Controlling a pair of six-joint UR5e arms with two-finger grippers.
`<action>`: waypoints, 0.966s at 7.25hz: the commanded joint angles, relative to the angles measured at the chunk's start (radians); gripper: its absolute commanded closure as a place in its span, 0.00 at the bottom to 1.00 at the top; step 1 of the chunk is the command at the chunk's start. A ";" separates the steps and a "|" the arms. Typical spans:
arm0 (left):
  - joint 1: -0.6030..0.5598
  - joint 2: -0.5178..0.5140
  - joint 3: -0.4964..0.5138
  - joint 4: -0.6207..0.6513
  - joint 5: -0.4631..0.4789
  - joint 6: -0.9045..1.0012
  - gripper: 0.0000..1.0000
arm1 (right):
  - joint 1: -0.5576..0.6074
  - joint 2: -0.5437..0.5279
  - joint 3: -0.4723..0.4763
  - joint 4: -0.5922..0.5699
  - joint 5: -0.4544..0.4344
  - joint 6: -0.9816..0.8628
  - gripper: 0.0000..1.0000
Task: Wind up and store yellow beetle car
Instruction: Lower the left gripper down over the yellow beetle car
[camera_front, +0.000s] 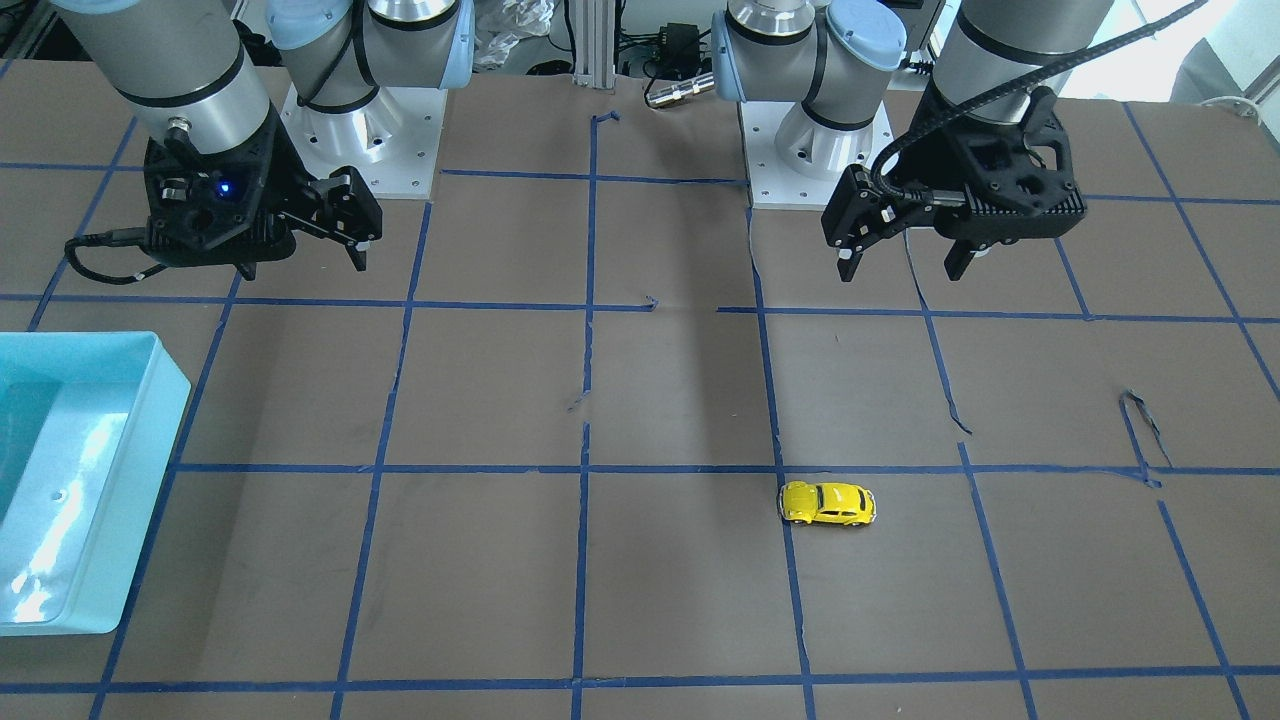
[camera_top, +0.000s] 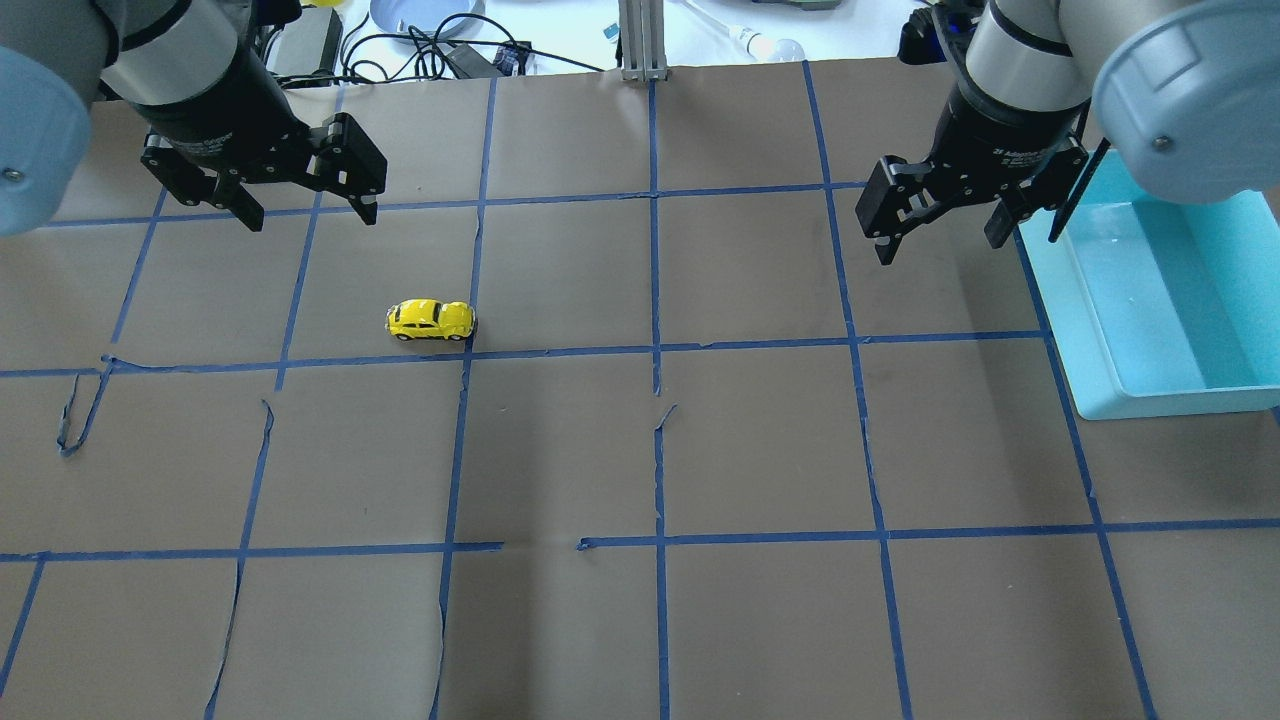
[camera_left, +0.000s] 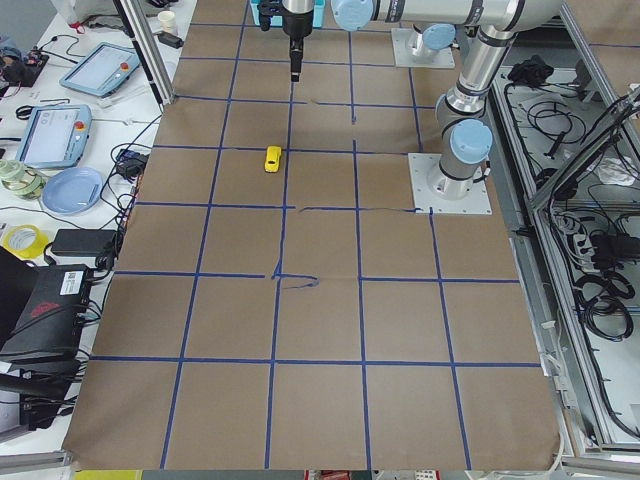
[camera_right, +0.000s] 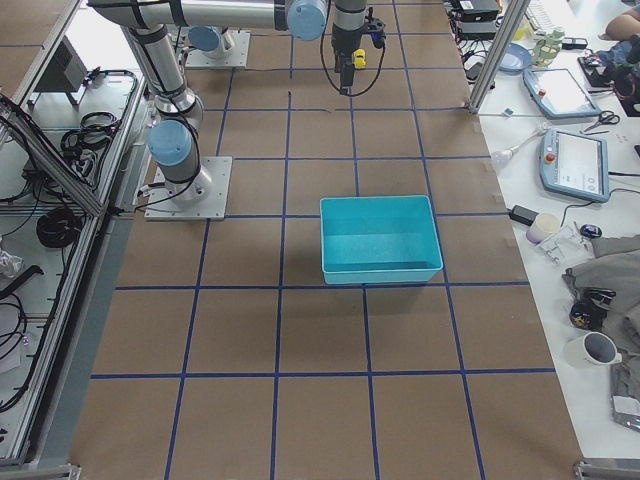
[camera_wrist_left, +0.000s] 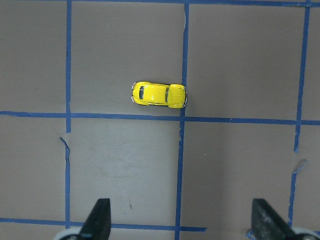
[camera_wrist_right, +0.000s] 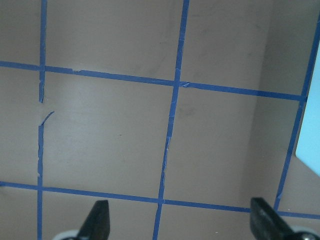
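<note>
**Yellow beetle car (camera_front: 827, 503) standing free on the tabletop (camera_front: 680, 590); nothing gripped.**

Front view: the car rests on its wheels just beside a blue tape line, well apart from the left end effector (camera_front: 903, 262) and the right end effector (camera_front: 303, 265), both with fingers spread.
Overhead view: a smooth turquoise plastic bin (camera_top: 1090, 335) lies near the right arm.
Left wrist view: the shell is glossy, rounded and hard. It is probably light, rigid and slippery, so grip low across the flat door sides, not the domed roof.

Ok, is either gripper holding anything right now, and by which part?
Nothing is held. The left gripper and right gripper are both open and empty; the yellow beetle car sits untouched, apart from both.
</note>
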 joint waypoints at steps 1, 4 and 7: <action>0.007 -0.008 0.000 -0.002 -0.002 0.142 0.00 | -0.001 0.001 0.000 0.000 0.000 0.000 0.00; 0.021 -0.063 -0.106 0.058 -0.008 0.622 0.01 | -0.001 0.001 0.000 0.000 0.000 0.000 0.00; 0.023 -0.178 -0.118 0.153 0.003 1.124 0.03 | -0.001 -0.001 0.000 0.000 0.000 0.000 0.00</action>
